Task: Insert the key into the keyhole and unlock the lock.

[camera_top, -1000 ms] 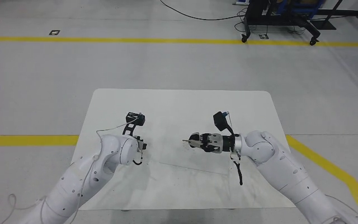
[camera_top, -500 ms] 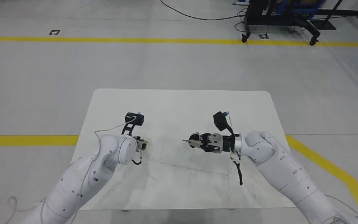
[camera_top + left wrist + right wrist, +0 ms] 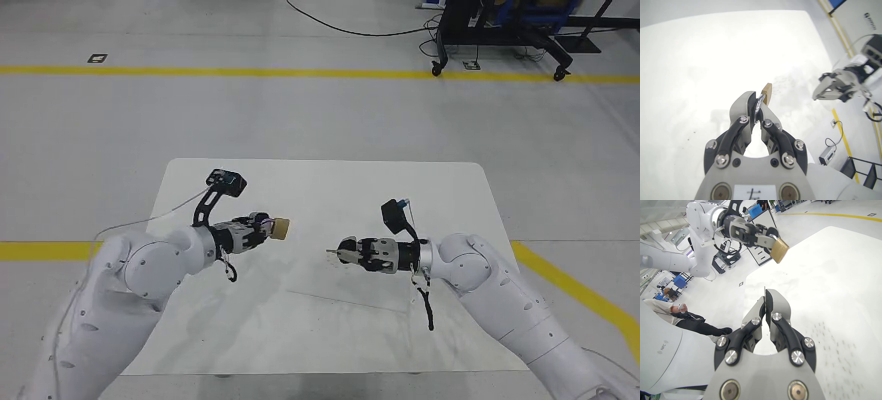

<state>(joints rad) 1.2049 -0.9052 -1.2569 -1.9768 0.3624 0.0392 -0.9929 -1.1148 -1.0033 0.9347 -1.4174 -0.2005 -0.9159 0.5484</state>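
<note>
**Key (image 3: pixel 764 290) & padlock (image 3: pixel 779 250): both held above table (image 3: pixel 400 180), well apart**

R gripper (image 3: pixel 765 295) is pinching key, blade edge-on. Farther out, L gripper (image 3: pixel 759 103) is clamping padlock's shackle (image 3: pixel 760 100). Risk: padlock pivoting on shackle, key glancing off keyhole. R wrist view is showing padlock's broad face; L wrist view its thin edge.

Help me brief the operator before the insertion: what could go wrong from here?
1. The left gripper pinches the padlock by its shackle alone, so the body may swivel when pushed.
2. Little of the key protrudes from the right gripper; it could slip back on contact.
</note>
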